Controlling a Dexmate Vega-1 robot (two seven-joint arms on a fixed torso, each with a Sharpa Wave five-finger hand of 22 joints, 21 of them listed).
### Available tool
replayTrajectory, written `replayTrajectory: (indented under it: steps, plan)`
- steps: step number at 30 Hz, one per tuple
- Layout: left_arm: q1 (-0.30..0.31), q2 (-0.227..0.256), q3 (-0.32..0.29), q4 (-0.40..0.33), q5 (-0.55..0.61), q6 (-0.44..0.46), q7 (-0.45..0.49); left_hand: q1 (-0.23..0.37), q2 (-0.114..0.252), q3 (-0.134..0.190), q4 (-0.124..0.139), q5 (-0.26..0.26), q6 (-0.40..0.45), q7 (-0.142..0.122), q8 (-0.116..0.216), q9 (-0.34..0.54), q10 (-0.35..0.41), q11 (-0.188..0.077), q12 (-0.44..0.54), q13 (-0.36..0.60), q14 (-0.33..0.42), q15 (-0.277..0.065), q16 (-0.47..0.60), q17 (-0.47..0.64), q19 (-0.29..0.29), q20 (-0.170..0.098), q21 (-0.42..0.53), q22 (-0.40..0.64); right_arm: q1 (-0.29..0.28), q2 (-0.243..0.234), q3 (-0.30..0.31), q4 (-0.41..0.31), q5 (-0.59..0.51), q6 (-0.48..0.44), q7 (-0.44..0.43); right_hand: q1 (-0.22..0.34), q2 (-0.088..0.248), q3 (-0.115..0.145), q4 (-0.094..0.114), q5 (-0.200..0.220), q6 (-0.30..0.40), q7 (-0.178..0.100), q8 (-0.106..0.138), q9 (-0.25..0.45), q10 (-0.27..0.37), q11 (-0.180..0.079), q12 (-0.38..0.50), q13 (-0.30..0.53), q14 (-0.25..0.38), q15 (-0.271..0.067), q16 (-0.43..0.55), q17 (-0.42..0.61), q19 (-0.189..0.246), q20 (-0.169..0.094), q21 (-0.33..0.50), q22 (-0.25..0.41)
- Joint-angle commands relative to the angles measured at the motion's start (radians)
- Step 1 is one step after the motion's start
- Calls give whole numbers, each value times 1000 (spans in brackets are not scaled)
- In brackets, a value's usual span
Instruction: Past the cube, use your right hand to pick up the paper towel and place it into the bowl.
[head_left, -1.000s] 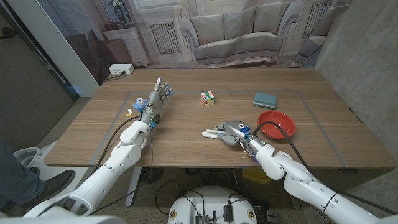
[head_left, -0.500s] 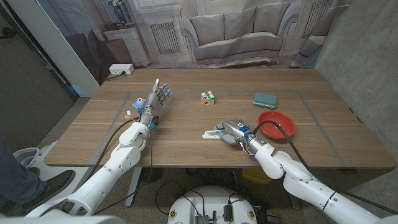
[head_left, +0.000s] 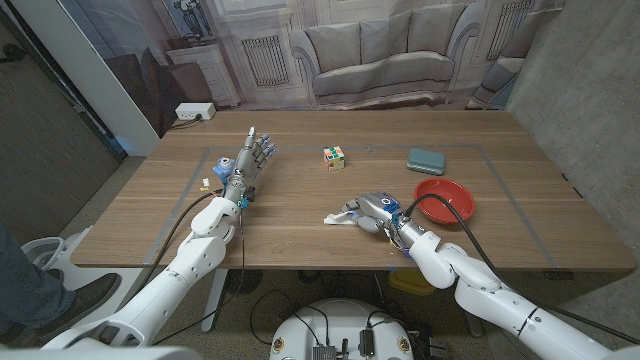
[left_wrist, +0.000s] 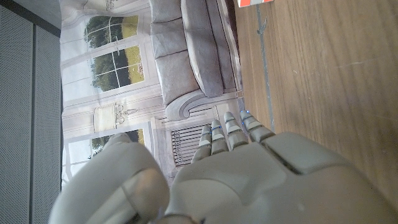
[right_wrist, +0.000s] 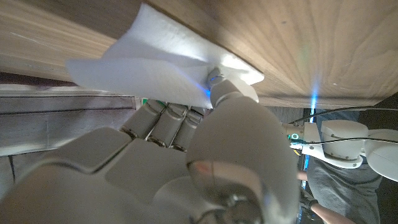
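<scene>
**Right hand on the towel, near the table's front**

Where the right hand (head_left: 373, 212) sits low over the table (head_left: 300, 200), the paper towel (head_left: 338, 214) lies under and between its fingers, a white corner sticking out on the side toward the robot's left. In the right wrist view the fingers (right_wrist: 163, 118) and thumb close on the towel's folded edge (right_wrist: 149, 68), so the hand is pinching it; whether the sheet has left the wood cannot be told.

The towel lies nearer the robot than the cube (head_left: 334, 156), which stands toward the table's middle. The red bowl (head_left: 445, 196) sits just beside the right hand, on its outer side, and a teal case (head_left: 426, 160) lies behind the bowl. The left hand (head_left: 252, 160) hovers above the table well apart from all this, fingers straight and spread, holding nothing.

The table is brown wood with a faint taped rectangle. Behind it hangs a backdrop printed with a sofa and radiator; a white power strip (head_left: 194, 111) lies on the table at the far left corner.

One towel, one cube, one bowl, one case, two hands.
</scene>
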Motion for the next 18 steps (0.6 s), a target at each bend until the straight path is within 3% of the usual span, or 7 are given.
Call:
replayTrajectory:
  steps: [1,18]
  plan:
    - [-1,9,6,-8,28,3,28,1,5,-8,2,-3,6,2,2,3,9,-5,-2,2,5,1,-2,2,5,5,-1,6,9,9,5,18,4,21,-40,7,1,-7,1,2,12,3,5,2,7,-3,4,2,7,-54,0,2,5,-89,6,1]
    - [-14,1,5,20,17,-3,9,2,6,-10,2,-4,7,2,2,3,11,-6,-2,2,5,2,-2,2,5,4,-1,6,1,2,25,-27,0,6,-37,18,6,-16,7,3,20,4,0,3,8,-2,-2,3,6,-55,-6,1,-6,-88,18,3]
